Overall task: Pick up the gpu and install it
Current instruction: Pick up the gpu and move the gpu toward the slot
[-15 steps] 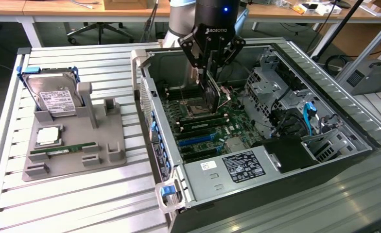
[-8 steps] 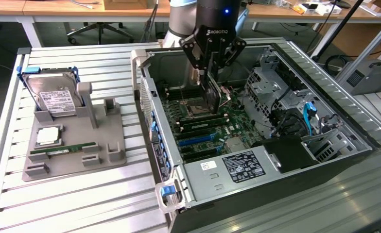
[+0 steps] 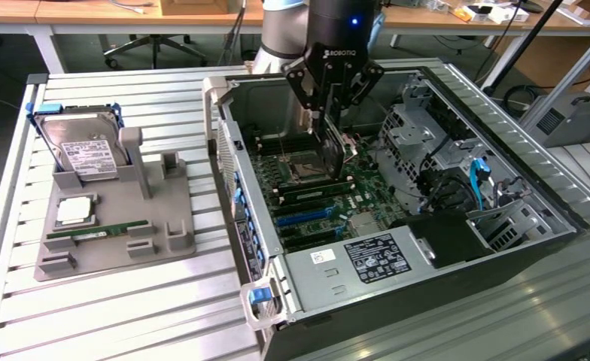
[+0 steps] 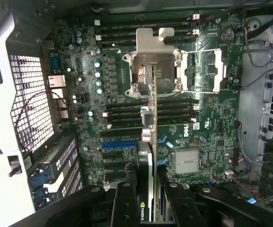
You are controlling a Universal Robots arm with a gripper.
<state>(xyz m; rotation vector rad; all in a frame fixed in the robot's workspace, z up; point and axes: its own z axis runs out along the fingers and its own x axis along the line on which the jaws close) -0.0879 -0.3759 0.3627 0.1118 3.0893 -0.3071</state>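
One gripper [image 3: 327, 113], jaws clenched on one gpu [image 3: 333, 154]; we see it upright over one motherboard [image 3: 275, 169] in one case [image 3: 225, 150]. Outside: one hard drive [image 3: 84, 154], one memory stick [image 3: 99, 231].

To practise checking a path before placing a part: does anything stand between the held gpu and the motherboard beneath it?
Nothing visible does. The gripper holds the gpu upright inside the open case. Only open air shows between the card's lower end and the motherboard. The cables lie off to the side.
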